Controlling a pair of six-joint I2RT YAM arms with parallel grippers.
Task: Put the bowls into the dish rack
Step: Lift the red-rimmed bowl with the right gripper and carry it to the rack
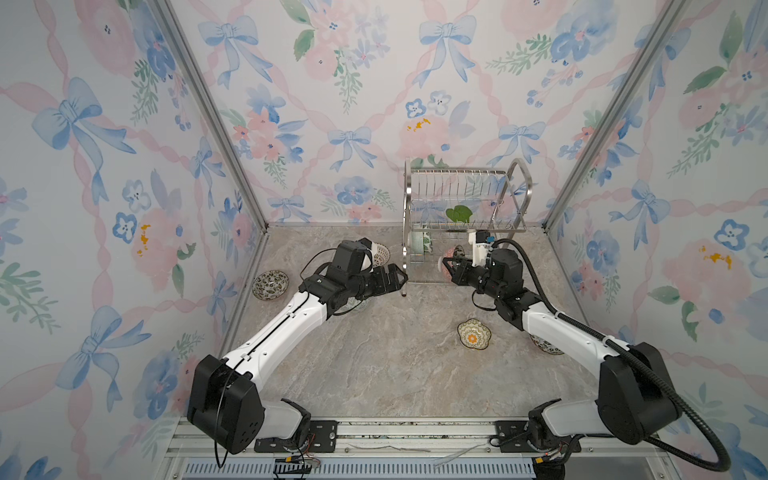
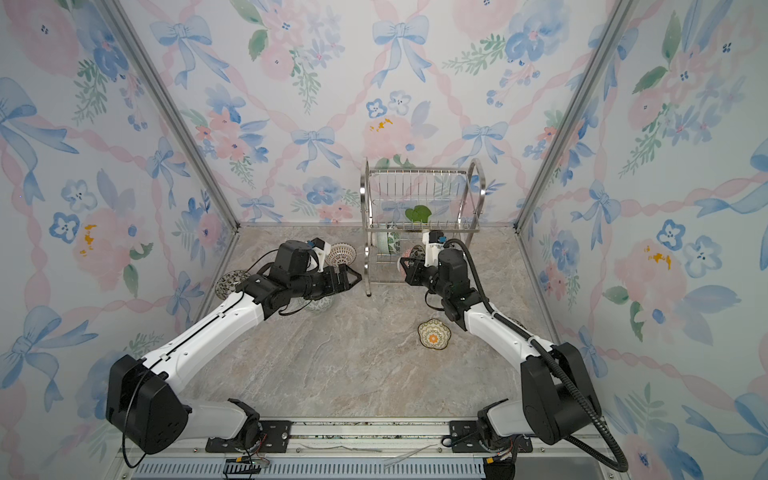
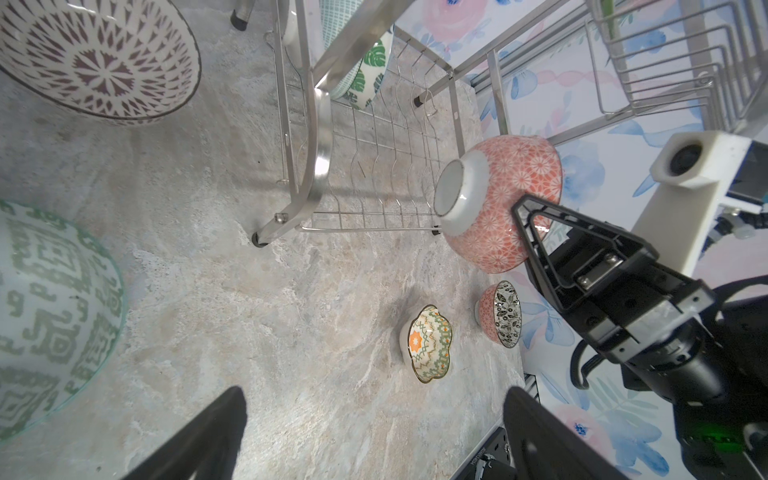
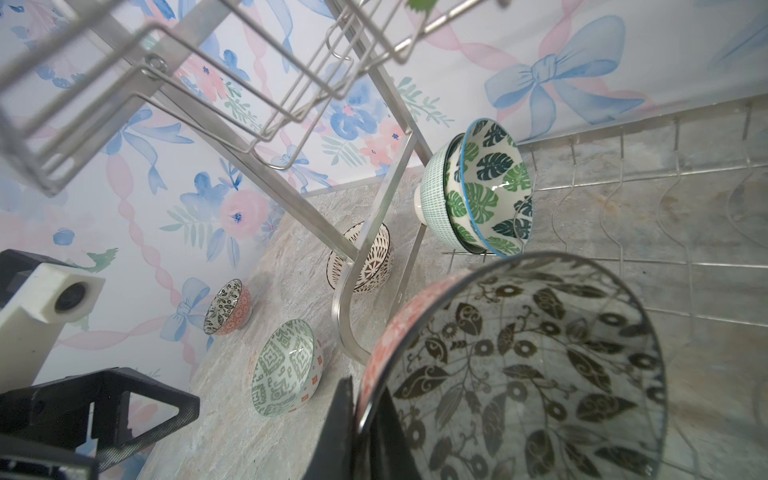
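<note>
A grey-beige marbled tabletop (image 1: 374, 374) is seen beyond a metal rail (image 1: 415, 430) at the near edge. It is enclosed on three sides by walls (image 1: 332, 104) papered with pink flowers and blue bows. Nearest, a scalloped yellow-orange bowl (image 1: 474, 333) is set upright, right of the middle. Another bowl (image 1: 546, 348) is largely hidden under the right arm.

Further back, the left claw (image 1: 402, 279) is spread wide and empty, just beside the left front leg of the dish rack (image 1: 461, 178). A green geometric bowl (image 3: 50, 316) lies beneath its arm, a dark floral bowl (image 1: 270, 284) to its left and a brown lattice bowl (image 1: 380, 254) behind it.

The right claw (image 1: 449, 266) is clamped on the rim of a coral bowl (image 3: 507, 199) patterned with dark leaves inside. This bowl is turned on its side at the lower tier's front edge, foot pointed towards the left claw.

The rack is placed at the back, right of the middle, its long axis parallel to the back wall. A leaf bowl (image 4: 490, 195) and a mint bowl (image 4: 432, 199) are stood on edge, nested, at the lower tier's left end.
</note>
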